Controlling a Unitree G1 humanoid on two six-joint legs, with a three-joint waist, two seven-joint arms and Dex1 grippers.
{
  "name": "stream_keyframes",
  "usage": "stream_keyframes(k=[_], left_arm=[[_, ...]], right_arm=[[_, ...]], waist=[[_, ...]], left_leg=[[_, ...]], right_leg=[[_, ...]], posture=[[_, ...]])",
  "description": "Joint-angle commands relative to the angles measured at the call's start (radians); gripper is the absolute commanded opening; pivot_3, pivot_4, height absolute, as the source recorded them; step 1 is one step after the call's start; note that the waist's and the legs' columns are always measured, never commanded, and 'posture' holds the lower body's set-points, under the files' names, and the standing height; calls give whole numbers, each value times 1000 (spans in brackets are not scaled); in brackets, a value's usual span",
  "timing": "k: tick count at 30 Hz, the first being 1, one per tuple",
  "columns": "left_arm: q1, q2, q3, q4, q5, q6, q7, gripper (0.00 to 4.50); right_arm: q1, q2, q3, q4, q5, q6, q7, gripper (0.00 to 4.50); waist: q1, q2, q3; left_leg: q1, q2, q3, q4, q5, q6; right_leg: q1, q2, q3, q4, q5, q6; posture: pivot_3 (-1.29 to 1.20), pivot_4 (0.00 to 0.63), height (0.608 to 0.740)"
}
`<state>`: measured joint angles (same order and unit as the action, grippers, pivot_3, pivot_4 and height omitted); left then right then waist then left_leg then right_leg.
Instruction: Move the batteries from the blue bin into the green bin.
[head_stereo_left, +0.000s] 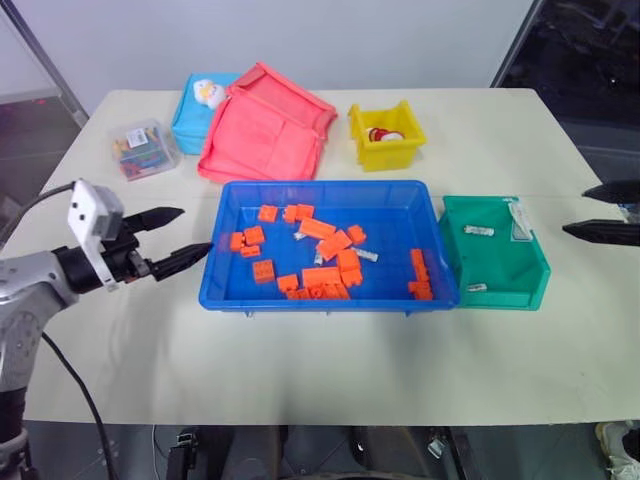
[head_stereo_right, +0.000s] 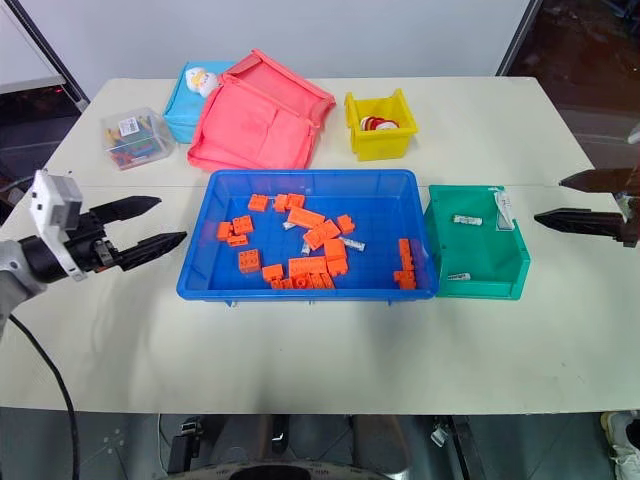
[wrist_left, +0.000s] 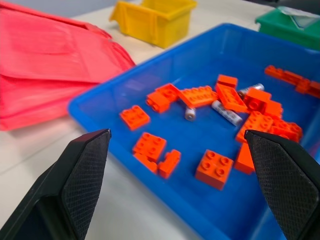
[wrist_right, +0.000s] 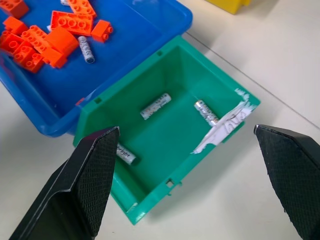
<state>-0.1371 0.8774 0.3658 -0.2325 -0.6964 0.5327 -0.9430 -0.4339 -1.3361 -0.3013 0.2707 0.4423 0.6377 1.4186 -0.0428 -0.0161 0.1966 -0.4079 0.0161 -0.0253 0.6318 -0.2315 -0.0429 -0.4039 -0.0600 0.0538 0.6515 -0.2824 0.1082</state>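
Here, batteries (wrist_right: 155, 106) in green bin (wrist_right: 131, 210) below spread, empty right fingers (wrist_right: 95, 175), left fingers (head_stereo_left: 185, 260) spread

The big tray (head_stereo_left: 420, 290) is bright blue, and the bricks (head_stereo_left: 322, 262) in it are orange. The batteries (wrist_right: 155, 106) are silver-white with small dark marks, maybe letters. The bin (wrist_right: 165, 165) beside the tray is green with a white label (wrist_right: 225, 127). The gripper fingers (wrist_left: 80, 180) are black with a fine bumpy pattern.

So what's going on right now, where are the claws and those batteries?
Both claws open, empty: left claw beside blue bin, right claw over green bin. Three batteries delivered; some remain among orange bricks.
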Motion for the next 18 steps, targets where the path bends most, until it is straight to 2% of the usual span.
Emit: stream_keyframes(k=[1, 18], left_arm=[[-7, 4, 6, -5, 5, -11, -12, 4500], [-20, -19, -4, -27, 30, 4, -1, 4500]], right_arm=[[24, 5, -61, -49, 29, 11, -15, 4428], [63, 33, -59, -19, 20, -41, -40, 4428]], waist=[[0, 0, 0], [0, 0, 0]], left_leg=[[0, 0, 0, 0, 0, 0], [0, 0, 0, 0, 0, 0]], right_leg=[[0, 0, 0, 0, 0, 0], [0, 0, 0, 0, 0, 0]], posture=[[0, 150, 740], [0, 150, 740]])
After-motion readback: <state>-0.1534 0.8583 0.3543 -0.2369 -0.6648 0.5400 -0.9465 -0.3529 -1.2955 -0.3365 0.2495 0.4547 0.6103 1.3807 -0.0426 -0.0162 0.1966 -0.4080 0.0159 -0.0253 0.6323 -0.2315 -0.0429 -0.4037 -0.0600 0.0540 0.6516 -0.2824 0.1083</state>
